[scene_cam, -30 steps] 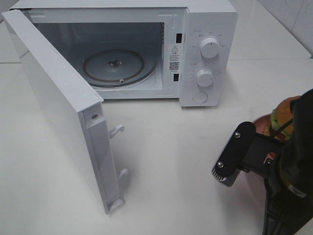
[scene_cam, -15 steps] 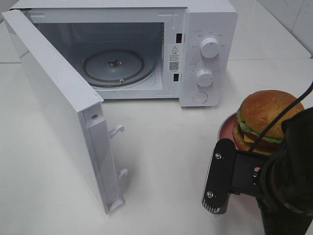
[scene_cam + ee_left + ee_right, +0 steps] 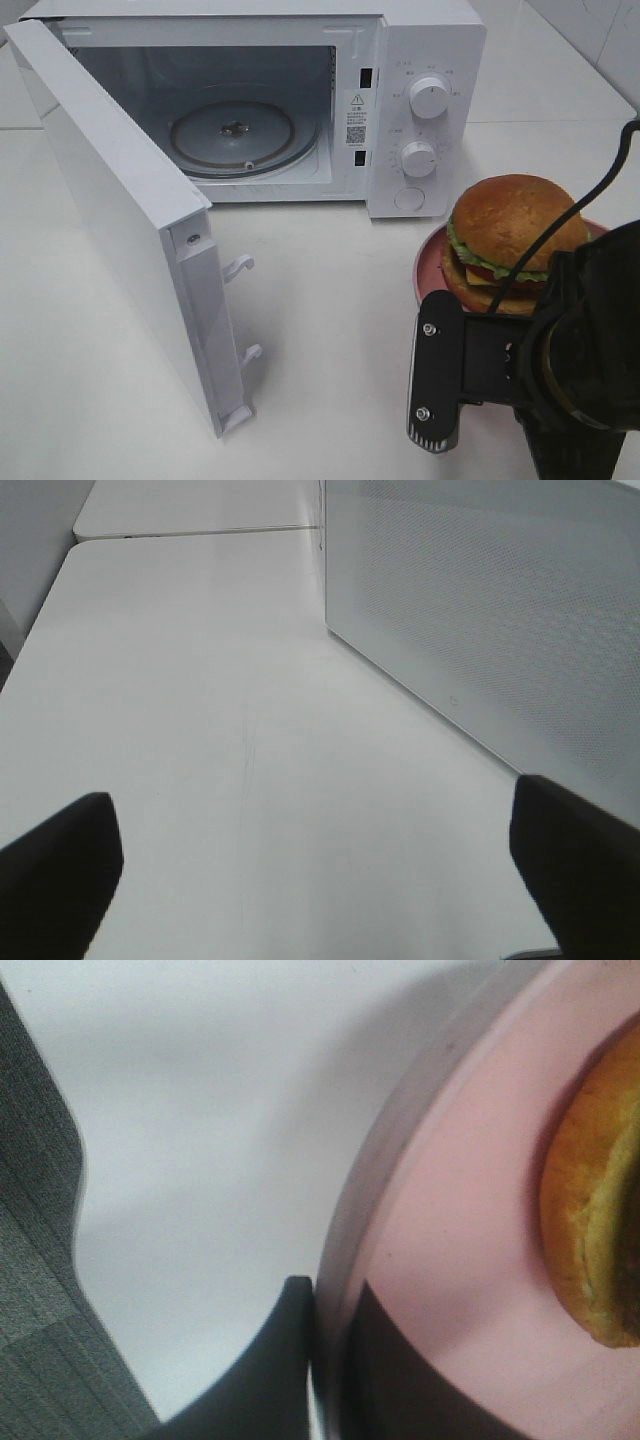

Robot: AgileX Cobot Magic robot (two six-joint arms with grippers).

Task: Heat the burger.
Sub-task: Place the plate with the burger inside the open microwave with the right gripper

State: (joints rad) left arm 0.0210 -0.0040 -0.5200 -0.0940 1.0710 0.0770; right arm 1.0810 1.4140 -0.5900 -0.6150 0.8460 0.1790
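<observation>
right tool (image 3: 330,1340) clamped on plate (image 3: 450,1210) rim, burger (image 3: 515,235) carried leftward, left tool (image 3: 315,870) apart

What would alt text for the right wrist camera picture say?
Close up, the black right tool pinches the rim of a pink plate carrying the burger, whose golden bun edge shows; white table lies beyond.

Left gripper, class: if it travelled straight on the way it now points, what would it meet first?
The way looks free as far as the left wrist view shows: ahead of the left gripper lies only bare table. The open microwave door stands alongside that line, not across it, though depth is unclear.
</observation>
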